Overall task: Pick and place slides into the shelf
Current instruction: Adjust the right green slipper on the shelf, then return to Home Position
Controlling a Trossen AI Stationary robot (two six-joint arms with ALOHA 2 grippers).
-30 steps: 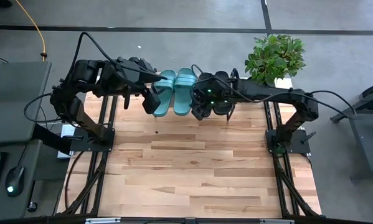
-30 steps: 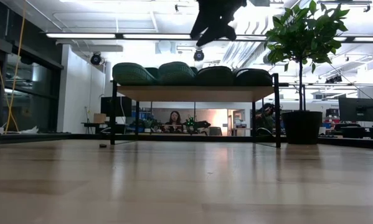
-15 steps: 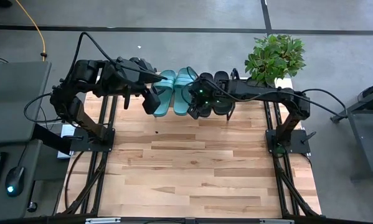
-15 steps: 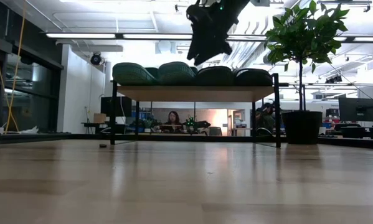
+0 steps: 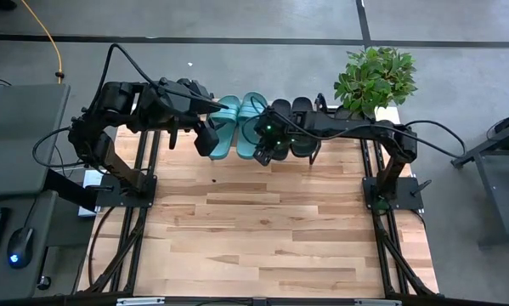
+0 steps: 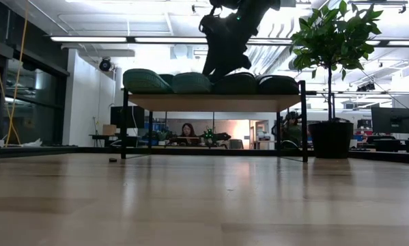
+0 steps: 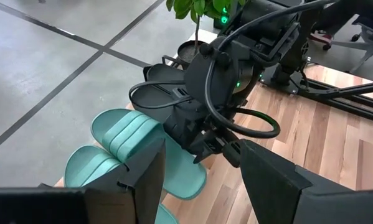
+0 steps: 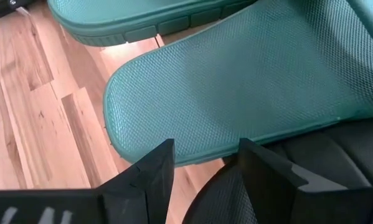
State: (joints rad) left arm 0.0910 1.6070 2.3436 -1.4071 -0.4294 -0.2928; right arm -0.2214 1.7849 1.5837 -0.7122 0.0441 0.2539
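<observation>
Four slides sit side by side on the shelf (image 6: 214, 102) from where I'm watching: two teal ones (image 5: 237, 126) toward my left arm's side and two black ones (image 5: 295, 127) toward the right, beside the potted plant (image 5: 375, 78). In the low view all four straps line up along the top board, so I judge the placing nearly done and the step in hand a final tidy of the row.

Working down in size, my left arm is folded at the shelf's left end, and the left gripper (image 5: 205, 136) hangs just beside the outer teal slide (image 7: 127, 140). Its fingers stand apart with nothing between them.

My right arm reaches across from the plant side, and the right gripper (image 5: 267, 146) hovers over the seam between the inner teal slide (image 8: 236, 87) and the neighbouring black slide (image 8: 286, 186). In the right wrist view its fingers are parted and empty, with the teal heel straight ahead of the tips.

If that teal heel overhangs the board's near edge, as it seems to, the next move calls for a gentle nudge inward. I would keep the fingers low and slow, since a push could crowd the black slide beside it.
</observation>
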